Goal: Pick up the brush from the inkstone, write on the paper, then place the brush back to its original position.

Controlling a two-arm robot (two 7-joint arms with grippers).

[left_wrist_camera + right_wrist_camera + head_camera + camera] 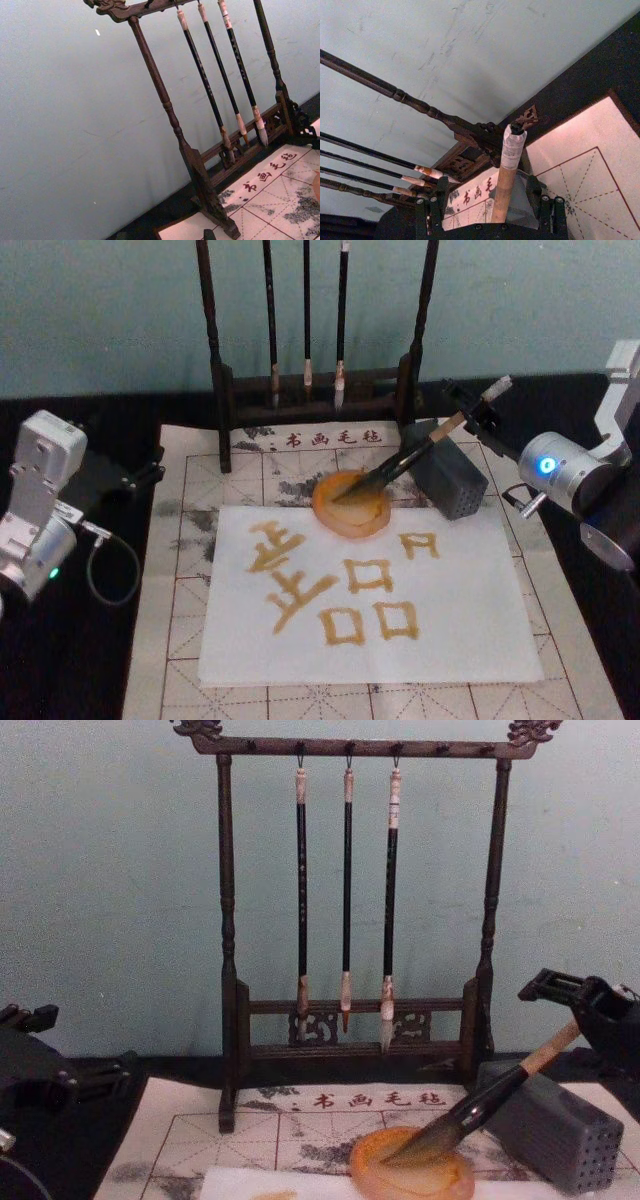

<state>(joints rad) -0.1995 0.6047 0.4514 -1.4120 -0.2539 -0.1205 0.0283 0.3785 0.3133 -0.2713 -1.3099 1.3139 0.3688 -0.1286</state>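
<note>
My left arm is boxy silver-white casing with a small green light low down, a grey cable looping off its side, ending in a black end effector. My right arm is a rounded silver cylinder with a glowing blue ring, black end effector ahead of it.

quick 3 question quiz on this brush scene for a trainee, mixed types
1. True or false: the brush has its bristles in the inkstone.
2. How many slim brushes hang on the rack?
3. Which pincer is at the brush handle: A left pincer, B right pincer?

Key: 1 true. 2 three. 3 B; its jaws sit on either side of the tan handle, and the paper already carries characters.
</note>
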